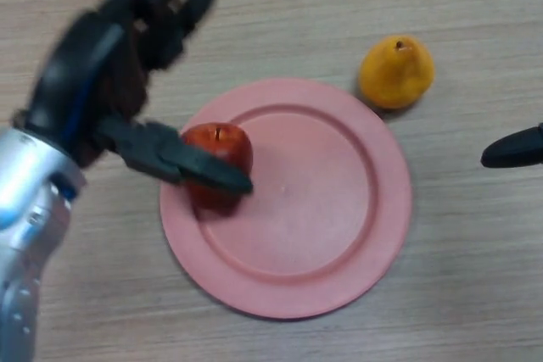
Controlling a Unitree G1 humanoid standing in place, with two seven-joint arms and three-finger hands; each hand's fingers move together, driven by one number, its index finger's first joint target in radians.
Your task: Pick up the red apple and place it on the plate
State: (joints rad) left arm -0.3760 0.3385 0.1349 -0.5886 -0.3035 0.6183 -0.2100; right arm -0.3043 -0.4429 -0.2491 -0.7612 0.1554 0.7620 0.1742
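Red apple (222,152) down on the left inner edge of the pink plate (339,243), left hand (127,82) splayed loose above it, thumb across its front, apparently letting go; right hand (514,149) at the edge, fingers unreadable.

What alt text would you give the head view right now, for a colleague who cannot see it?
A red apple sits on the left part of a pink plate on a wooden table, with the robot's left hand open beside it, thumb across the apple's front. A yellow pear lies off the plate's upper right; only a tip of the right hand shows at the right edge.
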